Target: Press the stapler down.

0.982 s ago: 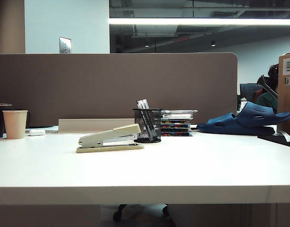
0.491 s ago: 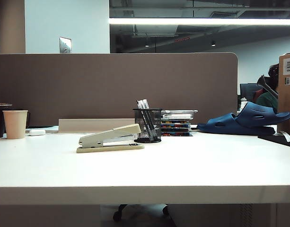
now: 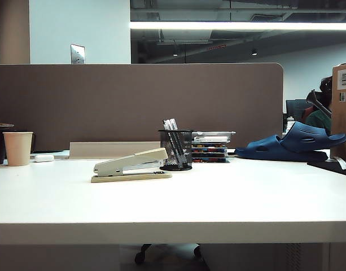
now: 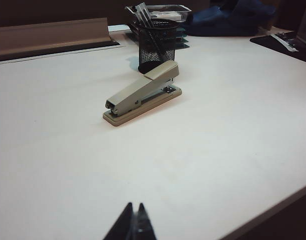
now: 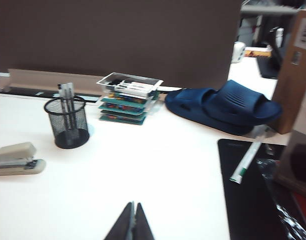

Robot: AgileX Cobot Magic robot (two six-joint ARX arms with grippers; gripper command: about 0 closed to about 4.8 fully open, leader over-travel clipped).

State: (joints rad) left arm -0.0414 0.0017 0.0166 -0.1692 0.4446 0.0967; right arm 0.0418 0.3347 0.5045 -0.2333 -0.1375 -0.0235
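Neither arm shows in the exterior view; each gripper appears only in its own wrist view, as dark pointed fingertips cut off by the frame edge. The left gripper [image 4: 133,220] has its tips pressed together, holding nothing, above bare white table [image 4: 202,150] well short of the stapler [image 4: 143,92]. The right gripper [image 5: 132,220] is likewise closed and empty, with only the front end of the stapler in its view. The stapler lies near the table's middle, its beige-grey top arm raised at a slant over a flat tan base, just in front of a black wire-mesh pen cup [image 3: 175,149]. Beside that stands a stack of clear plastic trays [image 3: 211,145]; a dark blue foam slipper [image 3: 294,144] lies farther right.
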